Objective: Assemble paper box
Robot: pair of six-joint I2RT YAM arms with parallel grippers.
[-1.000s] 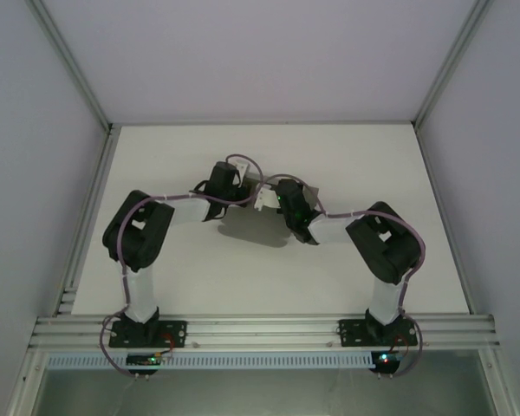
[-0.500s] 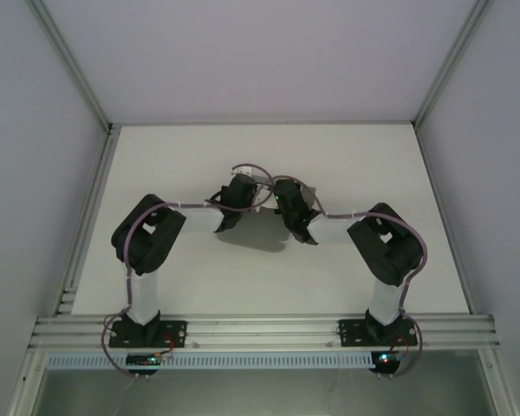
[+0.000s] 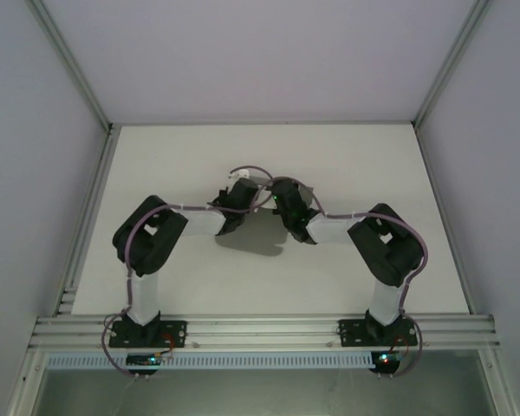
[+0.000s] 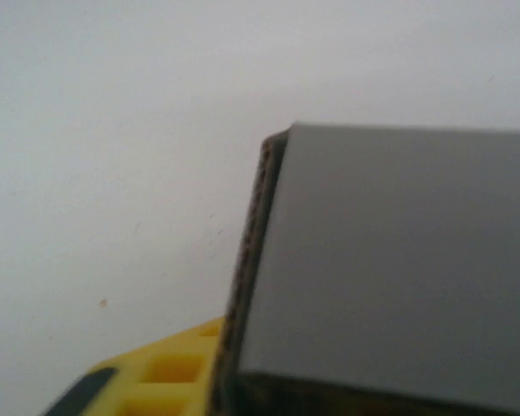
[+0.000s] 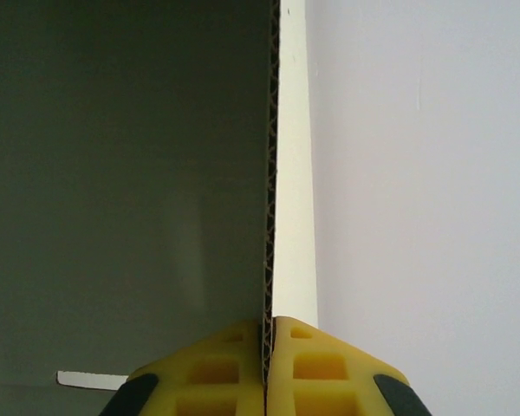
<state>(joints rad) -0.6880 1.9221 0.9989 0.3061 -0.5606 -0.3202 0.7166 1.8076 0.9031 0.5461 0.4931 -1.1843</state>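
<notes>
Two yellow fingers [image 5: 230,364] of the right claw [image 5: 267,328] were pressed together on the cut edge of the paper box [image 5: 130,191]. The corrugated edge rose straight up from between the tips, with a dark grey panel to its left and a pale, lit strip to its right. No gap showed between the pads and the board, so this claw was clamped on the box.

At the left claw [image 3: 241,192], its wrist view caught just one yellow finger [image 4: 160,373] at the bottom of the picture. It sat just beside the lower corner of a grey box panel [image 4: 399,269], whose fluted edge ran up and to the right. The other finger was hidden, so I could not tell how wide this claw stood or whether it gripped the board.

From above, both claws met near the middle of the white table [image 3: 355,156], wrists angled toward each other. The box lay between and under them, mostly covered by the black wrists — a sliver of grey showed just beyond the right claw. A soft shadow fell on the table on the near side of the claws. Both arms reached in from the near edge, elbows bent outward.
</notes>
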